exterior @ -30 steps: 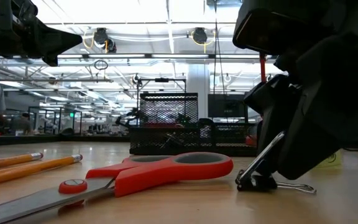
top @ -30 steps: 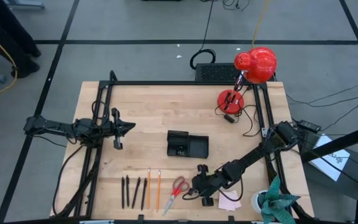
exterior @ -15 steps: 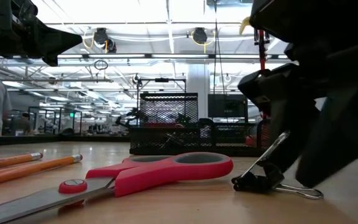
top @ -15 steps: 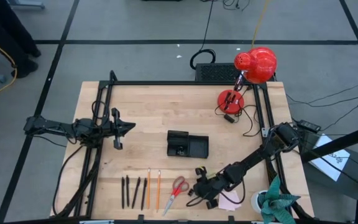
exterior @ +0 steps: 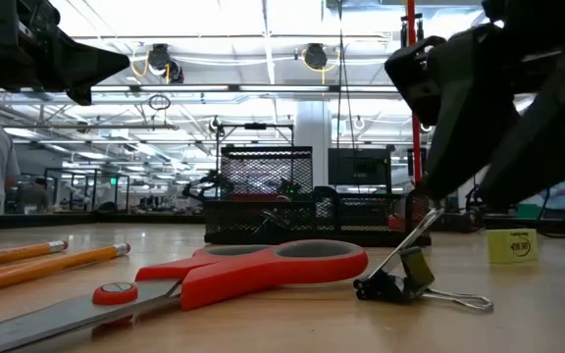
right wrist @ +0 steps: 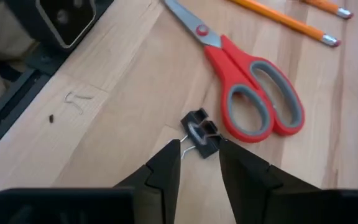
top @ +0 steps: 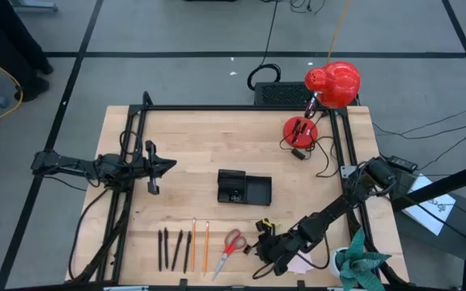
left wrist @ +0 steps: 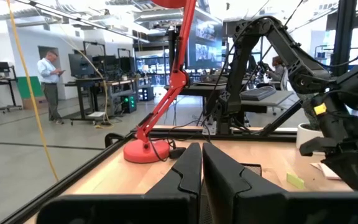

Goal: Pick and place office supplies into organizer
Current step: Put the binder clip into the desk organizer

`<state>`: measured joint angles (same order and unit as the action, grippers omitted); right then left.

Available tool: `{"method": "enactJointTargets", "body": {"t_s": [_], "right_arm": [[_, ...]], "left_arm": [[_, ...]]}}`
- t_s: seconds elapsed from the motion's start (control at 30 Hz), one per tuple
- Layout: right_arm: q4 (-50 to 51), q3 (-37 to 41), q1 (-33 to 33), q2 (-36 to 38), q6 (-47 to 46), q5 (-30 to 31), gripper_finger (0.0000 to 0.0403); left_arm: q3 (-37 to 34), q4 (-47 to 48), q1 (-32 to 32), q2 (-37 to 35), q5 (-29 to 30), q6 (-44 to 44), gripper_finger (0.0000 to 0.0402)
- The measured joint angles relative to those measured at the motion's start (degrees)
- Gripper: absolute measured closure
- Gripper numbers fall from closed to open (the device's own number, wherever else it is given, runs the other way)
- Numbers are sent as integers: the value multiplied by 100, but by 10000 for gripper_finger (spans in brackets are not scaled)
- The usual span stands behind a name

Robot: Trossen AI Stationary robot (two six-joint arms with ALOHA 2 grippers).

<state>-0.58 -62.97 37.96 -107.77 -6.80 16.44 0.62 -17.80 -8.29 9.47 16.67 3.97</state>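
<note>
One tiny black binder clip (right wrist: 201, 134) is what you're after, sitting on the table (top: 201, 137) just beside the scissors' (right wrist: 253, 99) red handles, on the side away from the pencils (top: 192, 242). Your right gripper (right wrist: 197, 152) is low over it, fingers apart, clear above the raised wire handle, not pinched on anything yet as far as I can tell. My guess is the clip weighs next to nothing and is stiff and slick, so it'll skate or flip if one finger nudges it first. I'd close squarely on that upright wire loop, or go lower onto the black body. Room's tight: the scissors nearly touch the clip, the pink sticky pad (top: 302, 263) sits close on the other side, and the table's front edge isn't far. The path from the scissors back to the organizer (top: 244, 187) looks open, apart from a small yellow piece (top: 264, 224). The left gripper (left wrist: 201, 155) is clenched on nothing, parked well away past the pencils.
</note>
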Motion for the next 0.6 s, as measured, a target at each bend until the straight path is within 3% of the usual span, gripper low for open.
{"method": "enactJointTargets", "body": {"t_s": [0.27, 0.6], "right_arm": [[-106, 0, 9, -14, 255, 3, 293], [-297, -1, -122, -26, 498, -36, 261]], "left_arm": [[0, 0, 0, 0, 4, 0, 378], [0, -2, 0, 0, 11, 2, 378]]}}
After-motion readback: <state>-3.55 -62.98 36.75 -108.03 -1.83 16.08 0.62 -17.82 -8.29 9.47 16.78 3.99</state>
